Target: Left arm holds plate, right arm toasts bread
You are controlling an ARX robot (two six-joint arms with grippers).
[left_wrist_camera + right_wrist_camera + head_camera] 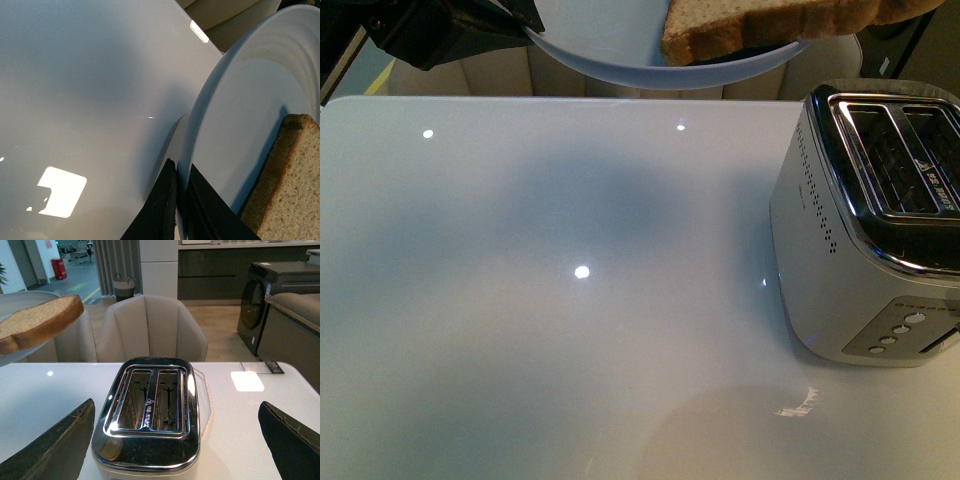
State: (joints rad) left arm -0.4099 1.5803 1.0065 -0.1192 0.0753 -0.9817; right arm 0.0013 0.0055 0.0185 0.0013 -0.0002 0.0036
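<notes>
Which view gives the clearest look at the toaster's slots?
The right wrist view: the toaster sits centred, seen from above, both slots open and empty. The front view shows it side-on, cut off by the frame edge. The left wrist view shows none of it.

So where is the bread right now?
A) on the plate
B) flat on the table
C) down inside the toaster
A: the bread lies on the plate, which is up above the table, and both slots of the toaster are empty.
</notes>
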